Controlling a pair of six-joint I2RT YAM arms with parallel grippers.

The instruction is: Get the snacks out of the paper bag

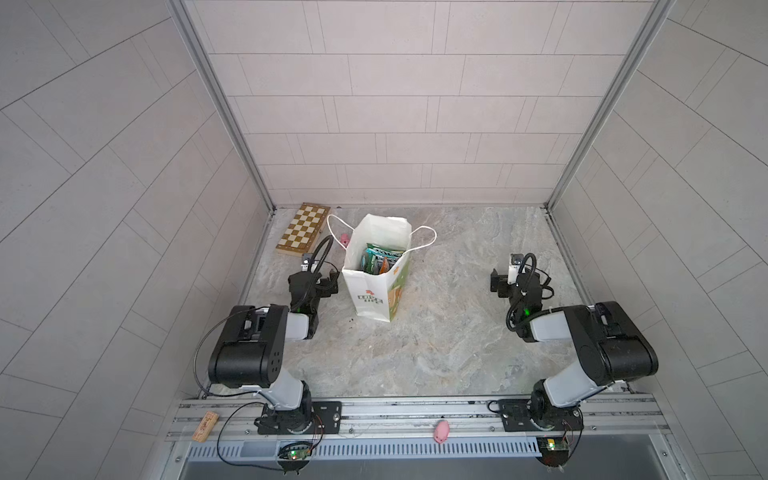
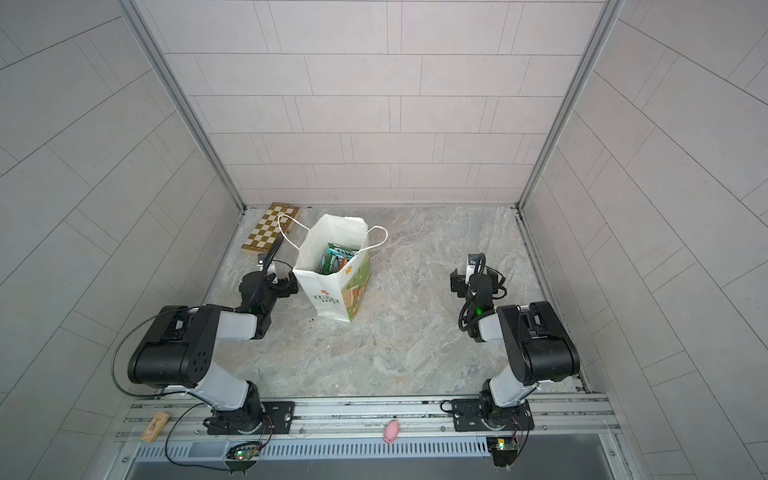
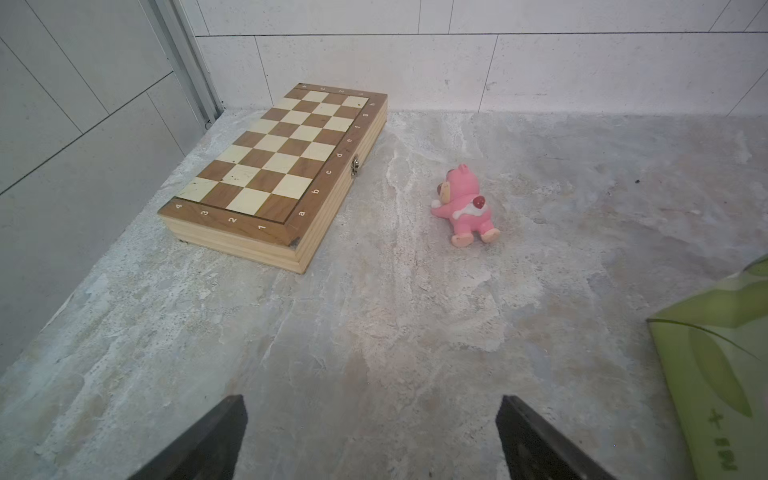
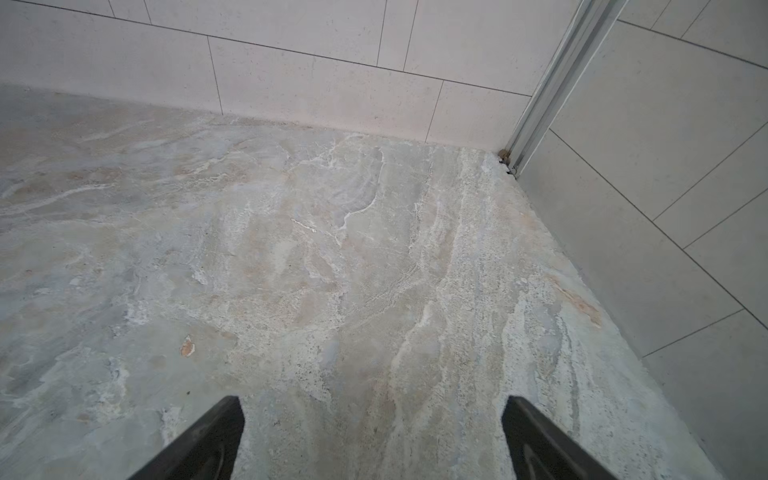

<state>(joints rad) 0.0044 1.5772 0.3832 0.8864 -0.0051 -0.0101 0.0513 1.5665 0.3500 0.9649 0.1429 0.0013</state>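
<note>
The left gripper (image 3: pixel 371 402) has its jaws spread wide with nothing between them, just beside the paper bag (image 1: pixel 369 291), on the bag's left in both top views. The right gripper (image 4: pixel 372 401) is equally wide and empty, well apart from the bag on its right. The bag stands upright and open on the marbled table (image 4: pixel 291 249), with the snacks (image 1: pixel 380 259) inside it. Behind the bag's left side lie a pink toy (image 3: pixel 465 208) and a chessboard box (image 3: pixel 270 166).
</note>
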